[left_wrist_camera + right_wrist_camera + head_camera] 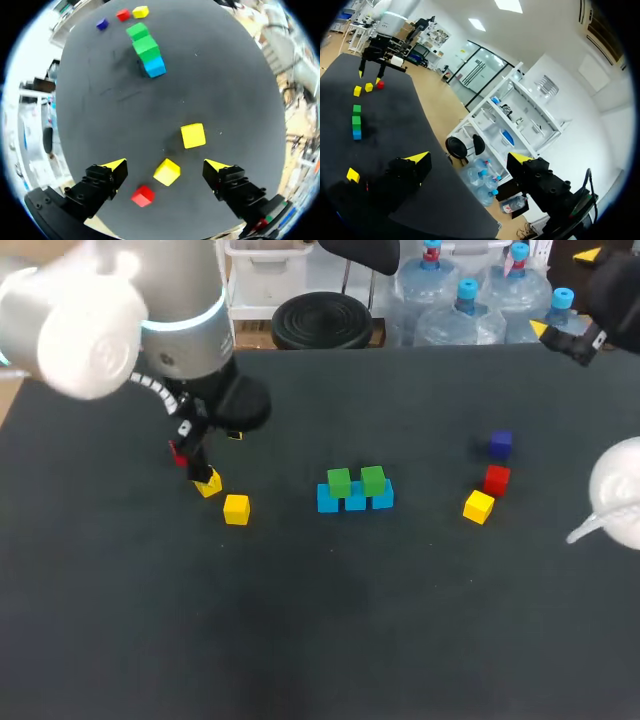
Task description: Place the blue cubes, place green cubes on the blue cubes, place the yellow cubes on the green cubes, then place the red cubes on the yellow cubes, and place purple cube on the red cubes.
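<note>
Yellow cube (pixel 167 171) lies between left gripper's (pixel 166 165) wide-spread fingers, touching neither; red cube (pixel 143 195) just beside it, toward the wrist.

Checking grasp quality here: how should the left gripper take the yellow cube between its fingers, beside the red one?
From straight above, pinching two opposite side faces of the yellow cube. It sits corner-on to the open left gripper, so the wrist likely needs a twist first. The red cube lies close by, so choose faces that keep the gripper off it.
</note>
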